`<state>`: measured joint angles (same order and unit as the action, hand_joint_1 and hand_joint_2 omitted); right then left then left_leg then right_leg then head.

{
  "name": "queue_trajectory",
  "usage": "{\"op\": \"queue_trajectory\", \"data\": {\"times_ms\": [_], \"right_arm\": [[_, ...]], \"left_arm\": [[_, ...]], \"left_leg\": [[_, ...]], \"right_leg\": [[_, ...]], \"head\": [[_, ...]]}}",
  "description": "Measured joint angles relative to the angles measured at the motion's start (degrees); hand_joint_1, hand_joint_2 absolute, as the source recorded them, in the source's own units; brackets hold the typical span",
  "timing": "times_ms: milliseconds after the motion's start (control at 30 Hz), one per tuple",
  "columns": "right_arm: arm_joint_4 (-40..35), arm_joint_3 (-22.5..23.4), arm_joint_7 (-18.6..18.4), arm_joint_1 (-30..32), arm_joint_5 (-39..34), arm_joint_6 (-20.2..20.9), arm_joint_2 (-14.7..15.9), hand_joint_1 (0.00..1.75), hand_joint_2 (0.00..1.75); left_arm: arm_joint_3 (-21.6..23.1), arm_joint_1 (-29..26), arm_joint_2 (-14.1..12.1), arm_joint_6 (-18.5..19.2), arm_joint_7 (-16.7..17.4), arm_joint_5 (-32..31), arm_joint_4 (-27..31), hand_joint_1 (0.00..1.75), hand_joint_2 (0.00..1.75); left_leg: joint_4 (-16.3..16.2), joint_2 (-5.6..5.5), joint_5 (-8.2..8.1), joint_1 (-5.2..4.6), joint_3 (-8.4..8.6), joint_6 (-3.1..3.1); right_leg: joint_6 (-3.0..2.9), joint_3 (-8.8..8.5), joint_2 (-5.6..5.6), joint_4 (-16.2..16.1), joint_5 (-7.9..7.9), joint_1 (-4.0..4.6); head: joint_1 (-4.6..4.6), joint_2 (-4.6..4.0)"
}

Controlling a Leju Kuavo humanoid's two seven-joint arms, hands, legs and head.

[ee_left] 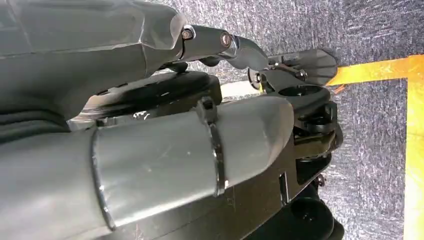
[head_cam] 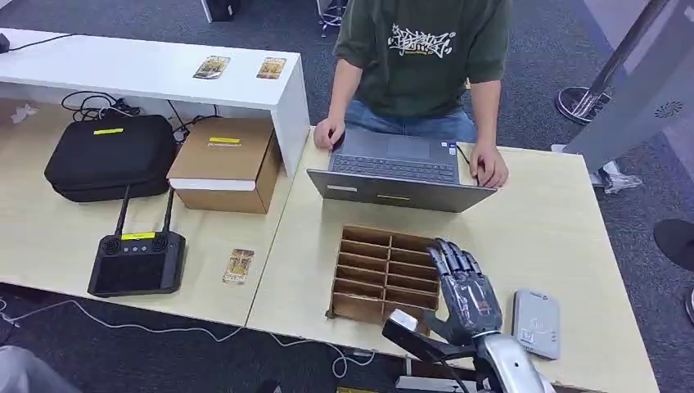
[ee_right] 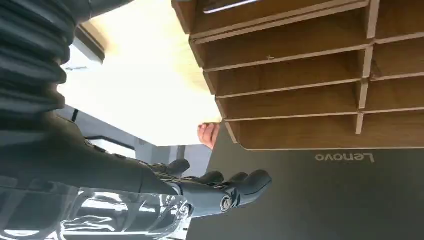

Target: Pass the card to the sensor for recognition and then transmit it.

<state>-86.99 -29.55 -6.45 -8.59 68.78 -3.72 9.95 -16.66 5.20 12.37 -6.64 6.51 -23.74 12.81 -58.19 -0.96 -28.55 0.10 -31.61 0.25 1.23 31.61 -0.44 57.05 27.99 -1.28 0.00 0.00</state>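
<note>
A small yellow-brown card (head_cam: 238,265) lies flat on the left table, near its front edge and beside the black controller. The grey flat sensor (head_cam: 536,322) lies on the right table close to the front edge. My right hand (head_cam: 462,286) hovers over the right end of the wooden slotted rack (head_cam: 372,270), just left of the sensor. Its fingers are stretched out and hold nothing. The right wrist view has the same hand (ee_right: 200,192) with straight fingers, in front of the rack (ee_right: 300,75). My left hand (ee_left: 220,42) hangs over grey carpet, holding nothing.
A person sits behind the right table with both hands at a grey laptop (head_cam: 401,172). On the left table stand a black controller (head_cam: 137,260), a black case (head_cam: 110,155) and a cardboard box (head_cam: 225,162). Two more cards (head_cam: 212,66) lie on the white shelf.
</note>
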Motion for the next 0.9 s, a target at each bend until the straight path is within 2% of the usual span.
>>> {"op": "queue_trajectory", "data": {"times_ms": [433, 900], "right_arm": [[-0.04, -0.68, -3.84, 1.63, 1.88, 0.11, -2.75, 0.00, 1.75], [-1.57, 0.09, -5.53, 5.22, 3.10, 1.16, -6.47, 0.00, 1.75]], "left_arm": [[-0.02, 0.00, 0.04, -0.37, -0.15, 0.63, 0.00, 0.00, 0.00], [-0.02, -0.08, 0.31, -1.27, -0.66, 0.99, 0.00, 0.00, 0.00]], "left_leg": [[0.00, 0.00, 0.00, 0.00, 0.00, 0.00], [0.00, 0.00, 0.00, 0.00, 0.00, 0.00]], "right_leg": [[0.00, 0.00, 0.00, 0.00, 0.00, 0.00], [0.00, 0.00, 0.00, 0.00, 0.00, 0.00]], "head": [[0.00, 0.00], [0.00, 0.00]]}}
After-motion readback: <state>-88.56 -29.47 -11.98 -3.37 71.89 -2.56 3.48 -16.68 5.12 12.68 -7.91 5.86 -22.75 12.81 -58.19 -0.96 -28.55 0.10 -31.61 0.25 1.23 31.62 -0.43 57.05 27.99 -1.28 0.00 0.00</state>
